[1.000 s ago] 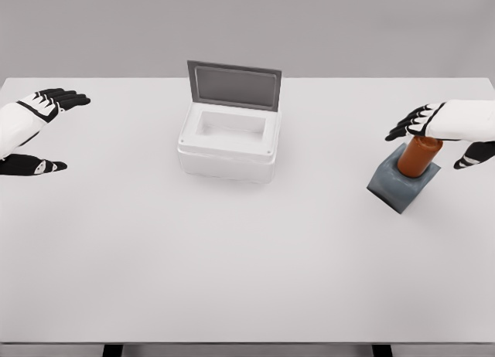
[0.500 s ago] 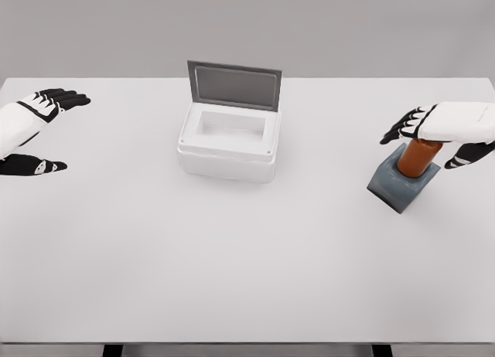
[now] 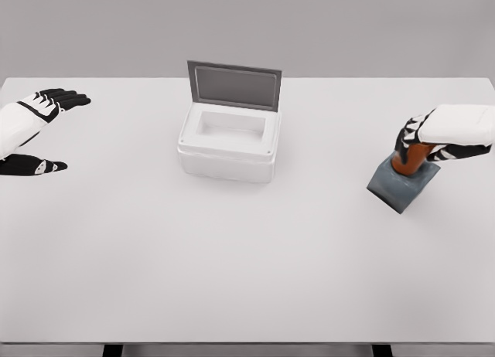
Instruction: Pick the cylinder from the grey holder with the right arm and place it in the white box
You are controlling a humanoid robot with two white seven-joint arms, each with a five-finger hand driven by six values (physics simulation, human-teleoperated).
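At right of frame, right hand [image 3: 442, 134] with fingers [image 3: 407, 130] clamped around orange cylinder [image 3: 407, 159], upright in grey holder [image 3: 400, 185] on the counter [image 3: 247, 256]. At centre, white box [image 3: 229, 144], lid raised. At left edge, left hand [image 3: 29, 129], fingers apart, holding nothing.

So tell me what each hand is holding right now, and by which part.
The right hand grips the orange cylinder at its upper end, cylinder in the grey holder. The left hand is open, holding nothing.
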